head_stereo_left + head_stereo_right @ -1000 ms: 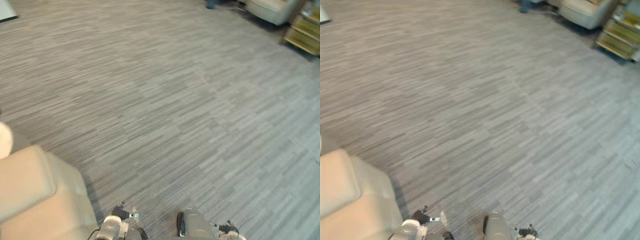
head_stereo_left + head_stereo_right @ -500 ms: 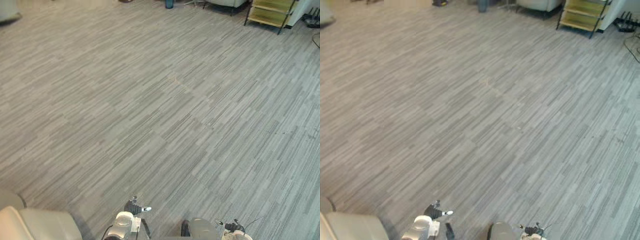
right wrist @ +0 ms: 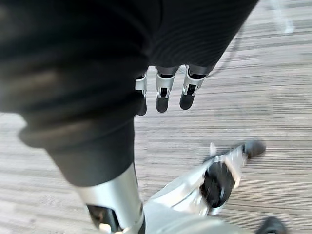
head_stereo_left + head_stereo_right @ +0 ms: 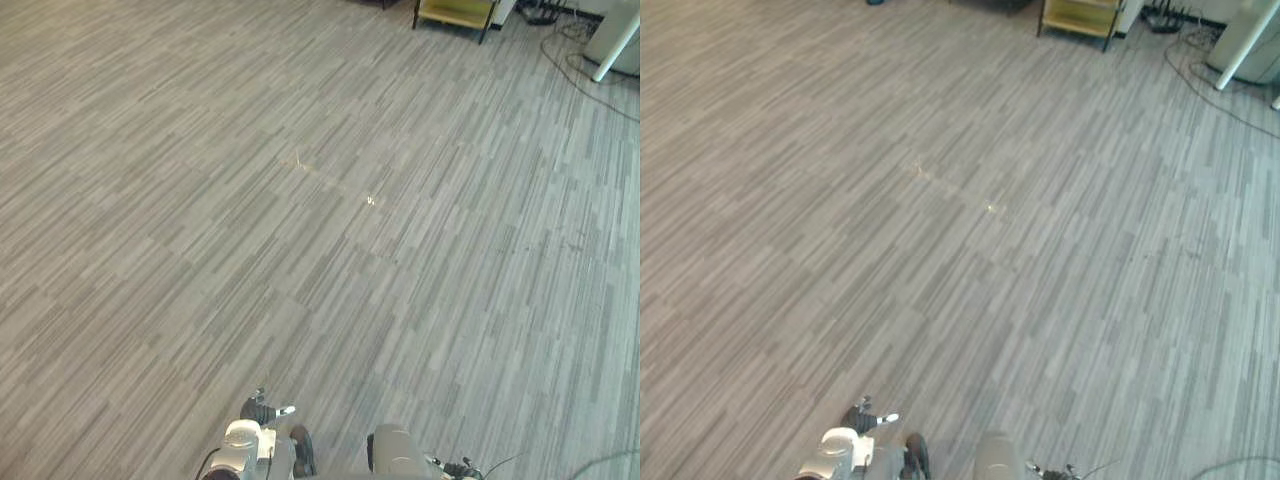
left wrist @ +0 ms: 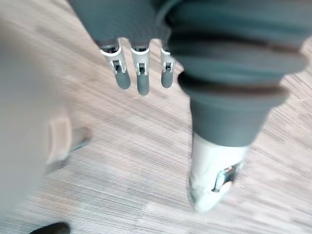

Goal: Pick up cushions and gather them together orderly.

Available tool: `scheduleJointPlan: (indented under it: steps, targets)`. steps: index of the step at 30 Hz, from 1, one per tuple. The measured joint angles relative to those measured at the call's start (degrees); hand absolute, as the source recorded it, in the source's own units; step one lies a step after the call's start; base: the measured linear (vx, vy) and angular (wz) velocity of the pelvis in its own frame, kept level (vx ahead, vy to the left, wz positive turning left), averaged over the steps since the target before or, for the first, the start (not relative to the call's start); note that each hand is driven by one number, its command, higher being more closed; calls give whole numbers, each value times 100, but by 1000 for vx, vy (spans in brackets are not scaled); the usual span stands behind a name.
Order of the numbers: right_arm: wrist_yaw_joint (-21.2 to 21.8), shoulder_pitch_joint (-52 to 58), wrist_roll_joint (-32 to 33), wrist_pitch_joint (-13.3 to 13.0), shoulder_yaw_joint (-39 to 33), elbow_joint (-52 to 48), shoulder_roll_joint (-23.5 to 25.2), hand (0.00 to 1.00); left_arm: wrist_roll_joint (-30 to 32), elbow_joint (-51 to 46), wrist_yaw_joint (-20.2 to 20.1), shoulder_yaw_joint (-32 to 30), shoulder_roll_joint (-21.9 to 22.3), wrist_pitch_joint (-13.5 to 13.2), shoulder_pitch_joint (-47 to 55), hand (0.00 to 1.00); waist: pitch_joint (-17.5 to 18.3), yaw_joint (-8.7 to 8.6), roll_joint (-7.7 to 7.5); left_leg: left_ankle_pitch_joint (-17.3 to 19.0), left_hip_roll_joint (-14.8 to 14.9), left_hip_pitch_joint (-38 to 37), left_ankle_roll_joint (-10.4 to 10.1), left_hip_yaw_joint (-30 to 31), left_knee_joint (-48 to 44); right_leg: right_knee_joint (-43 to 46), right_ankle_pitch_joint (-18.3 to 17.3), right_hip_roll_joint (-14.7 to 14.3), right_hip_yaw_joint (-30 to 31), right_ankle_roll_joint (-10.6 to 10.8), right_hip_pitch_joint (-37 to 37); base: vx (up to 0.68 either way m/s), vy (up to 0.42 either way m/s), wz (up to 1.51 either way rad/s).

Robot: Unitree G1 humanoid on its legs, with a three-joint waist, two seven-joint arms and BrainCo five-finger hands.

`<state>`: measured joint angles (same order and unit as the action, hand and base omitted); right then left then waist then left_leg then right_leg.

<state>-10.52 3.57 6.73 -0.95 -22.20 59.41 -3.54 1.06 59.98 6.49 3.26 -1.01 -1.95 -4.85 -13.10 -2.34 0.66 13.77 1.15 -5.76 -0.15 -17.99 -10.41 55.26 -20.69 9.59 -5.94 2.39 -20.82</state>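
My left hand [image 5: 140, 73] hangs over the grey striped carpet in the left wrist view. Its fingers are straight and hold nothing. My right hand [image 3: 166, 91] hangs the same way in the right wrist view, fingers straight and empty above the carpet.
Grey striped carpet [image 4: 300, 200] stretches ahead. A low yellow shelf [image 4: 455, 12] stands at the far back right. Black cables [image 4: 580, 62] trail on the floor beside it, and a white slanted post [image 4: 618, 40] stands at the far right corner.
The camera has swung to the right: the beige seat at the lower left has slid out of the picture, and the yellow shelf has shifted left along the top edge.
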Motion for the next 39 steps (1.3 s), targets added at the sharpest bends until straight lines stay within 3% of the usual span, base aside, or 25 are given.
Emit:
scheduleJointPlan:
  steps: [2, 3, 4, 5, 6, 8, 9, 11, 12, 13, 15, 17, 19, 22, 24, 25, 26, 27, 29, 31, 32, 33, 35, 37, 39]
  targets:
    - [2, -138, -1, -23, 57, -8, -109, 0, -42, 4, 13, 2, -1, -6, -107, 0, -84, -19, 154, 0, 189, -258, 0, -69, 158, -864, 58, -191, -352, -113, -401, 493, -115, -33]
    - [0, -203, -1, -26, 90, -14, -116, 0, -74, 18, 27, 3, -23, -21, -201, 0, -105, -64, 191, -1, 285, -372, -1, -70, 216, -1941, 523, -329, -474, -156, -628, 543, -192, 4]
    - [1, -172, 1, -14, 142, 2, -103, 0, -85, 43, 34, 7, -56, -23, -218, 0, -99, -120, 126, -1, 258, -550, -74, -44, 320, -3255, 1501, -381, -423, -167, -620, 572, -206, 15]
    - [2, -158, -2, -6, 168, 14, -127, 0, -87, 52, 37, 2, -60, -25, -224, 0, -115, -144, 141, 18, 253, -648, -206, -10, 366, -3406, 2155, -399, -446, -303, -550, 614, -185, -4]
    - [11, -250, -7, 0, 158, 35, -176, 0, -96, 125, 23, 6, 30, -47, -282, 0, -151, -102, 393, -80, 428, -675, -368, 27, 435, -3436, 2195, -635, -521, -744, -433, 561, -163, -15]
    - [21, -363, -6, 0, -52, 28, -124, 0, -61, 148, -31, -80, 59, -119, -348, 0, -235, -113, 239, -476, 117, -810, -334, 285, 539, -2750, 1558, -444, -352, -814, -387, 464, -166, -3]
    - [29, -320, -3, -9, -91, 25, -121, 0, -24, 148, -36, -232, 132, -129, -302, 0, -240, -122, 259, -737, 144, -810, -367, 264, 199, -2634, 1341, -434, -407, -820, -171, 410, -188, 28]
    - [35, -218, 3, -8, -25, -44, -80, 0, -6, 110, -36, -483, 232, -142, -199, 0, -240, -176, 239, -924, 446, -323, -598, 380, -1575, -2724, 955, -396, -526, -709, 416, 412, -208, 37]
    - [37, -150, 15, -7, 57, -167, -50, 0, -7, -35, -50, -654, 342, -139, -74, 0, -247, -171, 240, -1293, 811, 398, -700, 433, -3222, -2862, 815, -438, -564, -698, 721, 313, -135, 13]
    - [34, -127, 36, -28, 84, -274, -37, 0, -4, -160, -63, -693, 358, -138, 5, 0, -239, -129, 270, -1278, 1151, 934, -702, 309, -4431, -2954, 734, -508, -564, -720, 972, 299, -76, -19]
    - [32, -76, 105, -53, 196, -424, -2, 0, -7, -279, -61, -767, 359, -113, 151, 0, -250, -41, 208, -1101, 1499, 1410, -610, -77, -5224, -3155, 630, -521, -498, -797, 1403, 303, -43, -34]
    - [29, -13, 226, -58, 293, -470, 26, 0, -11, -518, -53, -783, 366, -112, 182, 0, -240, 39, 149, -832, 1627, 1827, -406, -531, -4887, -3501, 572, -451, -425, -760, 1902, 338, 29, -21]
    - [30, 6, 234, -47, 309, -476, 63, 0, -13, -592, -50, -774, 383, -140, 183, 0, -230, 161, 104, -720, 1505, 1992, -346, -922, -3496, -3747, 546, -345, -261, -628, 2274, 372, 100, -37]
    - [29, -4, 225, -51, 203, -463, 132, 0, -20, -585, -47, -772, 385, -150, 181, 0, -192, 247, 35, -866, 962, 1939, -459, -765, -1118, -3868, 451, -156, -75, -432, 2491, 359, 140, -40]
    - [10, 7, 203, -45, 194, -412, 91, 0, -44, -433, -22, -672, 376, -164, 166, 0, -125, 260, 103, -1060, 625, 1981, -541, -319, 93, -3951, 195, -35, 167, -78, 2676, 484, 280, -50]
    - [-8, 28, 201, -43, 194, -372, 72, 0, -55, -367, -18, -641, 373, -163, 167, 0, -94, 259, 147, -1055, 628, 1964, -547, -268, 156, -3989, 147, -43, 207, -22, 2749, 552, 446, -57]
    - [-30, 61, 178, -22, 124, -223, 51, 0, -84, -234, -14, -614, 350, -156, 131, 0, 7, 262, 99, -1486, 480, 1890, -439, -60, -43, -4052, -114, 103, 447, 50, 2981, 565, 452, -50]
    - [-27, 95, 151, 3, 59, -161, 123, 0, -84, -206, -12, -611, 290, -156, 143, 0, 155, 265, -85, -1322, 247, 1965, -271, -11, -349, -3973, -166, 315, 665, -20, 3006, 583, 446, -48]
    - [-23, 130, 43, -6, 43, -83, 178, 0, -85, -182, -9, -562, 221, -148, 167, 0, 341, 233, -289, -932, 29, 2040, -134, -93, -663, -3384, -110, 544, 1076, 31, 2709, 431, 264, -25]
    - [-5, 101, -1, 21, 10, 159, 194, 0, -112, -78, -10, -268, 149, -132, 139, 0, 371, 210, -412, -458, -155, 1720, 4, -246, -842, -1330, 469, 625, 1555, 756, 1853, 552, 316, -16]
    - [9, 86, 2, 22, -4, 190, 180, 0, -112, -73, -7, -186, 131, -108, 143, 0, 364, 194, -400, -345, -192, 1500, 10, -261, -769, -709, 498, 568, 1600, 896, 1571, 510, 255, -17]
    - [32, 62, 1, 21, -1, 195, 146, 0, -112, -62, -6, -159, 124, -101, 174, 0, 344, 207, -363, -281, -197, 1240, 8, -313, -668, -299, 431, 472, 1579, 874, 1352, 472, 194, -42]
    - [42, -48, 1, 11, 15, 196, 40, 0, -113, 55, 1, -126, 112, -90, 146, 0, 266, 215, -201, -226, -178, 610, -10, -394, -239, -13, 86, 263, 1159, 586, 868, 496, 159, -39]
    - [42, -219, -1, -32, 49, 183, -111, 0, -116, 58, 45, 27, 69, -93, -13, 0, 148, 144, 41, -228, -22, 35, -13, -451, 207, -762, -143, -102, 291, 94, 214, 527, 48, -15]
    - [40, -268, -5, -35, 52, 129, -153, 0, -117, 58, 69, 70, 48, -111, -183, 0, 48, 72, 161, -228, 113, -114, -13, -409, 257, -1743, 124, -293, -61, -102, -212, 404, -70, 24]
